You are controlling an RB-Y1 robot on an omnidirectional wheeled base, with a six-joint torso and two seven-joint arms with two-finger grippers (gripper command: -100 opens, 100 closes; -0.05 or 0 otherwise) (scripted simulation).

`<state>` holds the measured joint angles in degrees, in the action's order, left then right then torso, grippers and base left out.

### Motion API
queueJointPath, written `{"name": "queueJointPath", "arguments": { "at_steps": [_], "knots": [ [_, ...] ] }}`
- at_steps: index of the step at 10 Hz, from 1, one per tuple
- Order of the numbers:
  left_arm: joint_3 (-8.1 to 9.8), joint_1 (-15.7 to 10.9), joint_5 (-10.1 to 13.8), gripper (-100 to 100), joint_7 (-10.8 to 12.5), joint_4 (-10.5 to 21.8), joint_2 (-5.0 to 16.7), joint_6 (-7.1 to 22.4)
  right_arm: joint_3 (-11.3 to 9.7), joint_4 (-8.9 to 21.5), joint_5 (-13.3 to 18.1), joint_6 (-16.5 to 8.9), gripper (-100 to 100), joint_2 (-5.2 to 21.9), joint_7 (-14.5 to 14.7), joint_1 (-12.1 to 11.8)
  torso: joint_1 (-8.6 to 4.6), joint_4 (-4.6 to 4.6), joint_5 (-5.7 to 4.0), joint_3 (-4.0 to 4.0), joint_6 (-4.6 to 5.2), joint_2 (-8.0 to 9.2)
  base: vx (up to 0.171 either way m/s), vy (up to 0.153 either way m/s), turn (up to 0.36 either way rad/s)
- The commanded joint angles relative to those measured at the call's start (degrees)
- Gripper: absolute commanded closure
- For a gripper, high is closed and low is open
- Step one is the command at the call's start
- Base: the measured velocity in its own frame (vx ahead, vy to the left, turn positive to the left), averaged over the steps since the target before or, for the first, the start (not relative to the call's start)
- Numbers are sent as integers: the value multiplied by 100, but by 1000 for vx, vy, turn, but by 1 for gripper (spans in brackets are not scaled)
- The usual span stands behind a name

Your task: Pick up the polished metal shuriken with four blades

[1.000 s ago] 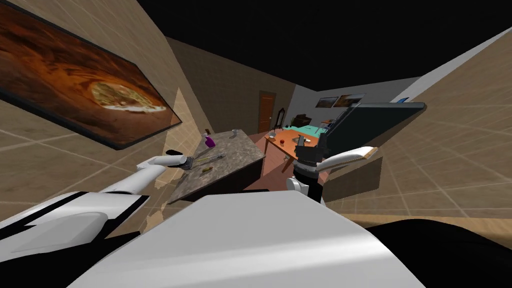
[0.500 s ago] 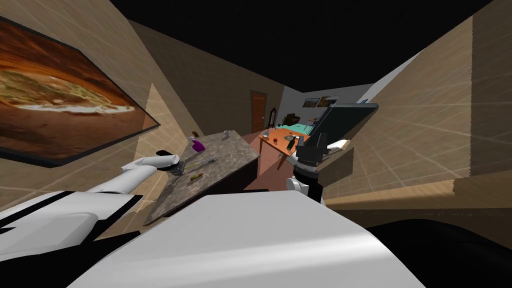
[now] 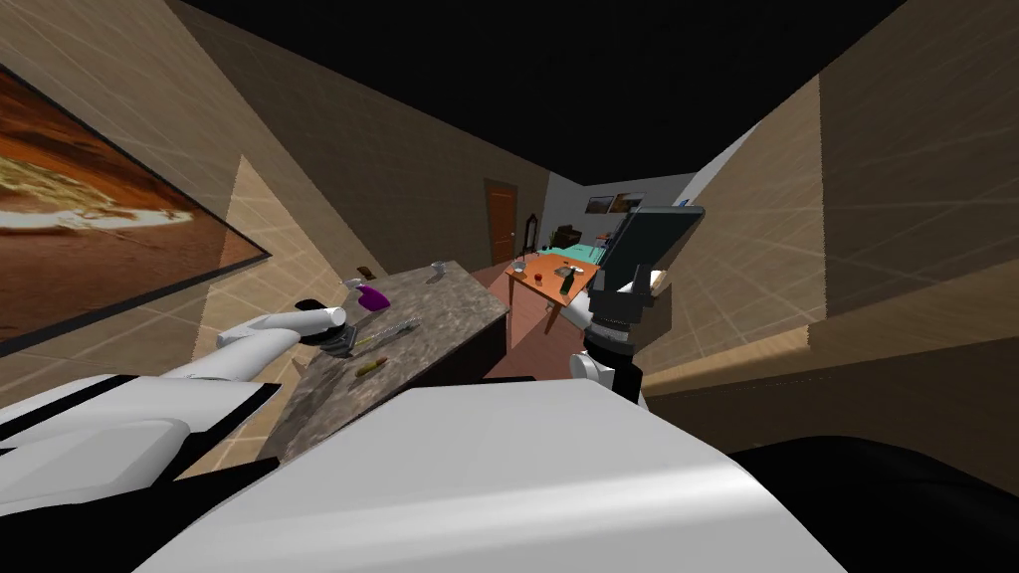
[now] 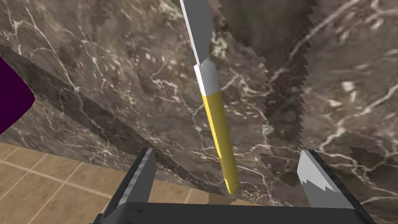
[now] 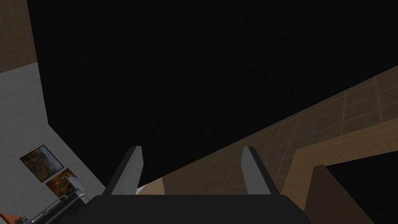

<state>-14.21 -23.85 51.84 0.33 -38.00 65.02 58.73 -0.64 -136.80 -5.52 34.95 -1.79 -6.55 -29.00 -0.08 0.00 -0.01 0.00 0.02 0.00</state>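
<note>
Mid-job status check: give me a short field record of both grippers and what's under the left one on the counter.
left gripper: open, over the marble counter, near its edge
between its fingers: knife with a yellow handle and grey blade, lying flat on the counter, both fingers apart from it
off to one side: purple object on the counter
right gripper: open, raised, holding nothing
task check: the thing in line with the left gripper has one straight blade, not four
</note>
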Motion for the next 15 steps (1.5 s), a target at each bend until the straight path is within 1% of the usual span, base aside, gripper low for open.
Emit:
{"name": "queueJointPath", "arguments": {
  "at_steps": [1, 2, 3, 4, 5, 6, 7, 8, 9, 10, 12, 14, 15],
  "knots": [
    [-2, 73, 66, -100, 53, 13, 70, 197, 0, 0, 0, 0, 0, 0, 0, 0, 0, 0, 0, 0, 0, 0, 14, -13, -349],
    [-2, 73, 66, -100, 53, 13, 70, 197, 0, 0, 0, 0, 0, 0, 0, -1, -1, -1, 0, -2, -4, -3, 7, -2, -79],
    [-32, 48, 197, -100, 29, 231, 161, 450, 1, -1, 0, 0, 0, 0, 0, -2, 4, 0, 2, 1, -13, 2, 9, -22, -317],
    [-32, 48, 197, -100, 29, 231, 161, 485, 0, 0, 0, 0, 0, 0, 0, 0, -2, 0, 0, 1, -2, 1, 10, -14, -298],
    [-60, 32, 316, -100, 6, 428, 235, 697, 1, 0, 0, 0, 0, 0, 0, -1, -1, 0, 0, 0, -7, 1, 16, -20, -388],
    [-60, 32, 316, -100, 6, 428, 235, 746, 0, 0, 0, 0, 0, 0, 0, 0, -4, -1, -1, -2, -2, -3, 15, -10, -266],
    [-85, 25, 423, -100, -16, 605, 291, 942, 1, 0, 0, 0, 0, 0, 0, -1, 0, 0, 0, -1, -9, -1, 18, -12, -383],
    [-85, 25, 423, -100, -16, 605, 291, 979, 0, 0, 0, 0, 0, 0, 0, 0, -1, -1, 0, -2, -3, -3, 16, -4, -164],
    [-108, 26, 517, -100, -36, 761, 328, 1183, 1, -1, 0, 0, 0, 0, 0, -2, 2, 0, 1, 0, -14, 0, 19, -11, -215],
    [-108, 26, 517, -100, -36, 709, 328, 1183, 1, 0, 0, 0, 0, 0, 0, -1, 0, 0, 0, 0, -8, 0, 16, -4, -146],
    [-108, 26, 517, -100, -36, 761, 328, 1183, 1, -1, 0, 0, 0, 0, 0, -2, 5, 1, 2, 3, -16, 5, 2, -1, 12],
    [-146, 49, 664, -100, -69, 1003, 348, 1494, 1, 0, 0, 0, 0, 0, 0, -1, 4, 1, 1, 2, -8, 4, 17, 0, -270],
    [-146, 49, 664, -100, -69, 1003, 348, 1494, 1, 0, 0, 0, 0, 0, 0, -1, 5, 0, 1, 0, -8, -1, 22, 10, -95]
  ]
}}
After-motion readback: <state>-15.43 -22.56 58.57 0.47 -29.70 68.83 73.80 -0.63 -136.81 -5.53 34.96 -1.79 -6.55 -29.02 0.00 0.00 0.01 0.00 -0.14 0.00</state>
